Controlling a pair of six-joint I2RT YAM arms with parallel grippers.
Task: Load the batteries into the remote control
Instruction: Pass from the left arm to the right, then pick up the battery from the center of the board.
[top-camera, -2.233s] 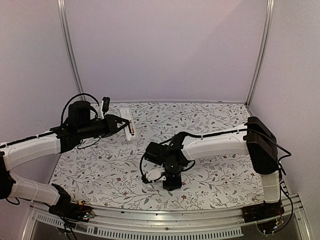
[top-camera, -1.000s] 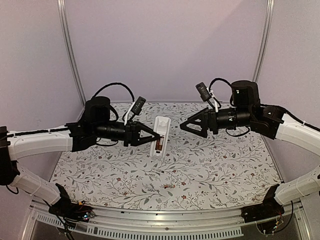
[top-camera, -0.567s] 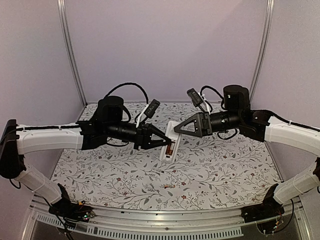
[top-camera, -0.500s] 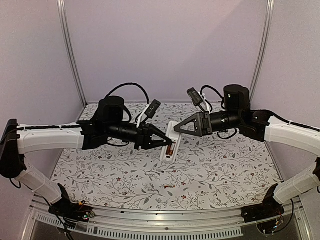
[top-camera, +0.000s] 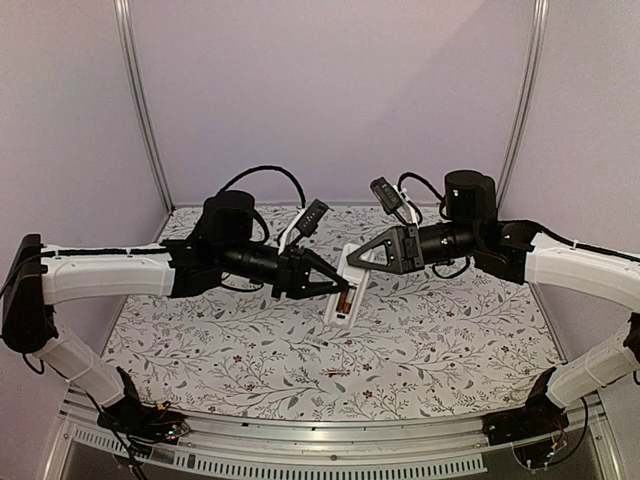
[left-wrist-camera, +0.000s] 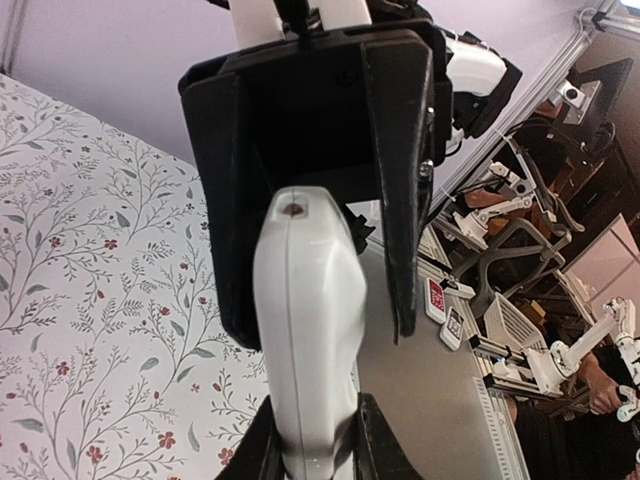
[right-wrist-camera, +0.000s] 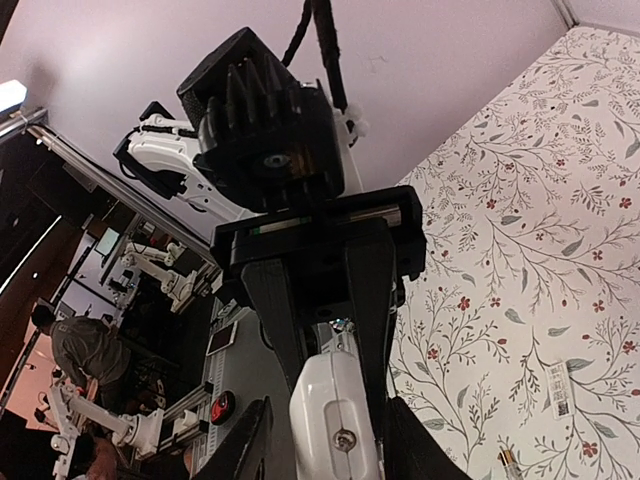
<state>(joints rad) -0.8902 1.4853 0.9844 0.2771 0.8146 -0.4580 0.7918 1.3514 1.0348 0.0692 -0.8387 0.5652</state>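
Observation:
My left gripper (top-camera: 338, 290) is shut on the white remote control (top-camera: 347, 280) and holds it tilted above the middle of the cloth. Its back faces the top camera, with one reddish battery (top-camera: 343, 297) in the recess. In the left wrist view my fingers (left-wrist-camera: 262, 448) clamp the remote (left-wrist-camera: 305, 320) from both sides. My right gripper (top-camera: 357, 259) is open and straddles the remote's upper end; in the right wrist view the remote's end (right-wrist-camera: 335, 415) sits between my spread fingers (right-wrist-camera: 250, 445). The other battery (top-camera: 335, 374) lies on the cloth near the front and also shows in the right wrist view (right-wrist-camera: 507, 459).
The flowered cloth (top-camera: 450, 340) covers the table, with purple walls and metal posts (top-camera: 140, 110) behind. A small white label (right-wrist-camera: 556, 388) lies on the cloth below the grippers. The metal front rail (top-camera: 330, 450) runs along the near edge.
My left arm carried the remote from the back left to the centre and raised it. My right arm lifted off the cloth, swung over and closed in on the remote's upper end.

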